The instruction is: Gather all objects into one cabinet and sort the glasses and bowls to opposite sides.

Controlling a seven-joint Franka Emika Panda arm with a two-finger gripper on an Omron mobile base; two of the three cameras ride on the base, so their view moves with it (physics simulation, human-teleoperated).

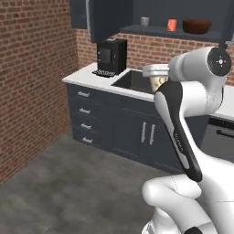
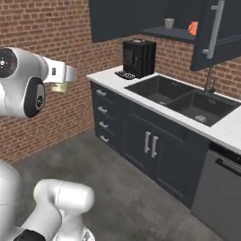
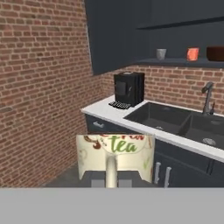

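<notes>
Right up against the hand camera, the cream mug (image 3: 116,155) with "tea" printed on it is held by the gripper (image 3: 112,181), jaws closed on it with the handle pointing back at the lens. In the left base view the same mug (image 1: 159,81) can be spotted tucked behind the arm's upper link, out over the sink (image 1: 132,81); from the right base view only a sliver of it (image 2: 59,87) is seen under the wrist.

Going outward from there, the thing everything hinges on is the cabinet (image 3: 118,35): it sits ahead of the mug and clearly higher, so the mug would have to be carried forward and up, not sideways. The shelf (image 3: 175,62) runs left to right across the view, and that's the axis the sorting goes along.

On that shelf the grey-green mug (image 3: 161,54) is parked toward the left, the orange mug (image 3: 192,54) just right of it, and the brown bowl (image 3: 215,53) at the far right end. So the mug side looks like the left, and free space seems to be left of the grey-green one or between the two mugs.

Worth watching is probably the open door (image 2: 214,33) hanging on the right side, plus the coffee machine (image 3: 128,89) on the counter (image 3: 105,110) below
</notes>
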